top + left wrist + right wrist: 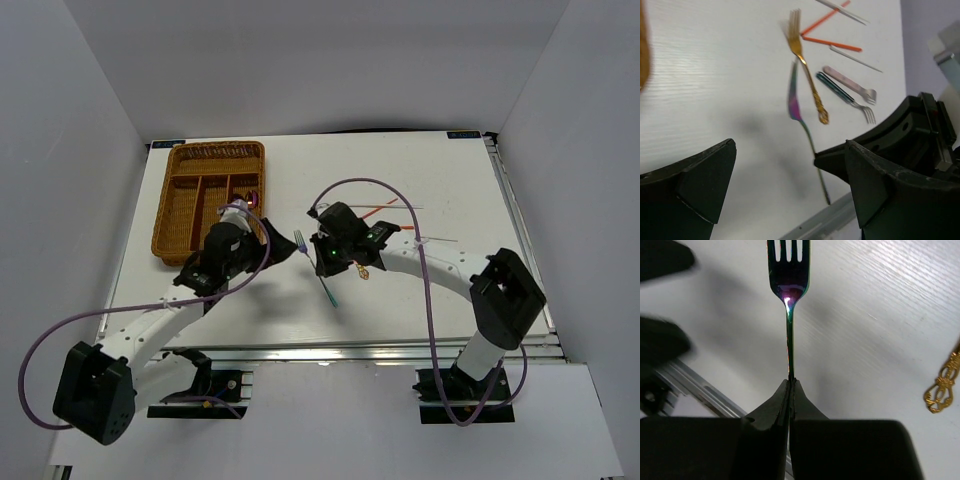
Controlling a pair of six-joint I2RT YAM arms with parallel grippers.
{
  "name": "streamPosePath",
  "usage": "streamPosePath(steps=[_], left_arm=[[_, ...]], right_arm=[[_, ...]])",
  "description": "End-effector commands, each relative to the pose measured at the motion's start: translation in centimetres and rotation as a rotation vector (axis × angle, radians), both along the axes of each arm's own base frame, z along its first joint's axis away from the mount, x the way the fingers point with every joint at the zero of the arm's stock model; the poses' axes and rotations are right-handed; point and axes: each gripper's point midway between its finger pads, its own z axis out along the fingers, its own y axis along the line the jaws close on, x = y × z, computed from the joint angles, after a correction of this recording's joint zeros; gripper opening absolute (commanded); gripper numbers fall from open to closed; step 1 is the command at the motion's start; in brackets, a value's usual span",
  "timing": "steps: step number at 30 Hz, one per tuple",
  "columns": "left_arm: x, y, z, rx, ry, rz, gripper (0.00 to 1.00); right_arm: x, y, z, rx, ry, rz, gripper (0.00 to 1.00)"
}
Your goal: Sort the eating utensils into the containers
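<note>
**Right gripper clamping the rainbow fork, left gripper gaping by the tray**

From above, we are watching the right gripper [314, 248] pinching the iridescent fork [328, 287] over mid-table, near the wicker tray [163, 215] but apart from it. The left gripper [243, 212] is hovering at the tray's near right corner. Red chopsticks [380, 210] are lying beyond the right arm.

Through the left wrist camera, we are seeing the left gripper [790, 147] standing wide apart, nothing between its fingers. Beyond it the iridescent fork [796, 105] is hanging tilted above the white table [715, 75]. The gold fork [807, 75] is lying just beside it, then two silver-tined forks [850, 84] side by side, with red chopsticks [832, 44] and a white chopstick [855, 59] farther off.

Through the right wrist camera, we are seeing the right gripper [790, 390] pressing tight on the iridescent fork's [788, 285] slim handle, tines pointing away. The gold fork's [942, 387] ornate handle end is showing at the right edge.
</note>
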Motion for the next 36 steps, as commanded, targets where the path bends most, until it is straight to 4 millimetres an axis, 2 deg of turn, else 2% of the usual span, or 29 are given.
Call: streamPosePath(steps=[1,4,8,12,13,15,16,18,19,21,22,23,24,25,26,27,28,29,30,31,32,33,34,35,36], left_arm=[[0.6,-2.8,2.7,-0.129,-0.045,-0.018,0.98],[0.5,-3.1,2.1,-0.146,-0.029,-0.007,0.98],[0.6,-2.8,0.5,-0.114,0.011,0.016,0.92],[0.6,-2.6,-0.5,-0.099,0.034,0.028,0.70],[0.6,-2.5,-0.7,-0.094,0.039,0.031,0.52],[0.7,-2.5,-0.9,-0.081,0.047,0.033,0.40],[0.8,-2.4,-0.8,-0.074,0.046,0.037,0.23],[0.9,-2.0,-0.7,-0.038,0.035,0.035,0.11],[1.4,-2.0,0.3,-0.030,0.012,0.041,0.00],[1.4,-1.0,-0.1,0.087,0.021,0.025,0.00],[3.1,0.1,1.6,0.151,-0.028,0.084,0.00],[2.9,1.4,0.8,0.247,0.009,0.096,0.00],[3.6,2.9,-0.2,0.369,0.022,0.101,0.00],[4.7,5.5,0.0,0.487,0.017,0.200,0.00],[5.2,6.9,1.0,0.566,0.029,0.240,0.00],[6.0,8.9,1.2,0.633,0.039,0.281,0.00],[6.7,9.5,0.5,0.658,0.071,0.273,0.00],[8.3,11.4,1.8,0.658,0.077,0.317,0.00],[9.1,12.4,2.1,0.682,0.087,0.315,0.00],[9.8,13.3,1.1,0.727,0.137,0.311,0.00],[11.7,14.1,3.3,0.749,0.104,0.345,0.00],[12.5,15.5,3.7,0.814,0.115,0.366,0.00],[13.3,16.4,4.0,0.859,0.124,0.395,0.00],[14.1,17.4,2.8,0.922,0.172,0.410,0.00],[15.8,18.2,4.2,0.929,0.152,0.434,0.00]], right_arm=[[0.9,3.0,5.1,0.144,-0.064,-0.059,0.00],[0.2,4.4,5.9,0.169,-0.065,-0.024,0.00],[-0.7,5.7,6.5,0.171,-0.069,0.006,0.00],[-0.8,6.5,7.4,0.190,-0.080,0.016,0.00],[-0.8,6.6,7.6,0.195,-0.084,0.015,0.00],[-0.7,6.7,7.7,0.195,-0.086,0.009,0.00],[-0.6,6.8,8.0,0.200,-0.091,0.008,0.00],[-0.5,6.8,8.0,0.196,-0.091,0.005,0.00],[-0.4,6.6,7.9,0.184,-0.093,-0.003,0.00],[0.1,5.9,8.1,0.171,-0.118,-0.036,0.24],[0.2,5.6,8.2,0.169,-0.127,-0.047,0.36],[0.1,4.9,8.2,0.164,-0.135,-0.059,0.65],[0.3,4.2,8.3,0.154,-0.152,-0.079,0.75],[0.5,3.6,8.2,0.144,-0.159,-0.095,0.81],[0.5,2.4,8.2,0.134,-0.163,-0.115,0.86],[0.8,1.6,8.1,0.121,-0.174,-0.136,0.89],[0.8,1.0,8.0,0.116,-0.178,-0.147,0.89],[0.8,-0.1,8.0,0.111,-0.184,-0.160,0.89],[0.7,-0.6,8.0,0.110,-0.188,-0.163,0.89],[0.5,-1.2,8.6,0.120,-0.199,-0.165,0.89],[0.6,-1.8,8.6,0.118,-0.202,-0.171,0.89],[0.3,-2.7,7.9,0.089,-0.200,-0.174,0.89],[0.1,-3.4,8.4,0.093,-0.216,-0.175,0.89],[0.1,-4.0,8.3,0.084,-0.220,-0.180,0.89],[-0.2,-4.9,7.6,0.063,-0.218,-0.187,0.89]])
